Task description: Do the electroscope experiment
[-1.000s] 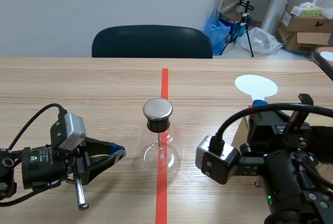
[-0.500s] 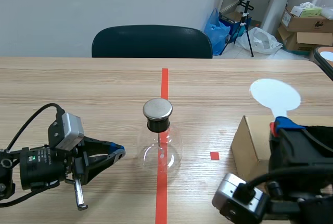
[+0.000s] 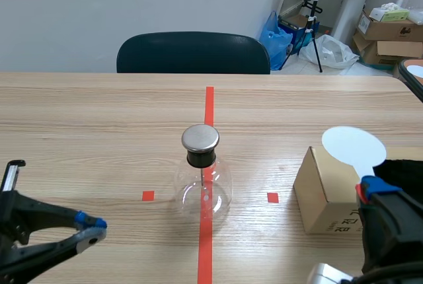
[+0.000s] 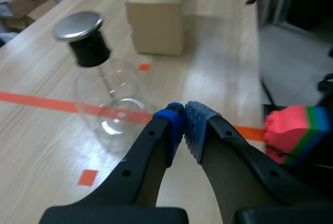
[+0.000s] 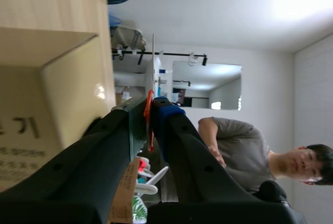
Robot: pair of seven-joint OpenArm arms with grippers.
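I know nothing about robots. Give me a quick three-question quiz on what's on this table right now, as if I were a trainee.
1. True or false: the round glass flask with a silver metal cap stands on the orange-red tape line.
2. What is clamped between the fingers of the right gripper?
A) the flat white round paddle
B) the flask
C) nothing
3. Fill in the blank: the fingers of the left gripper are ___ (open or shut), with nothing between them.

Key: 1 true; 2 A; 3 shut.
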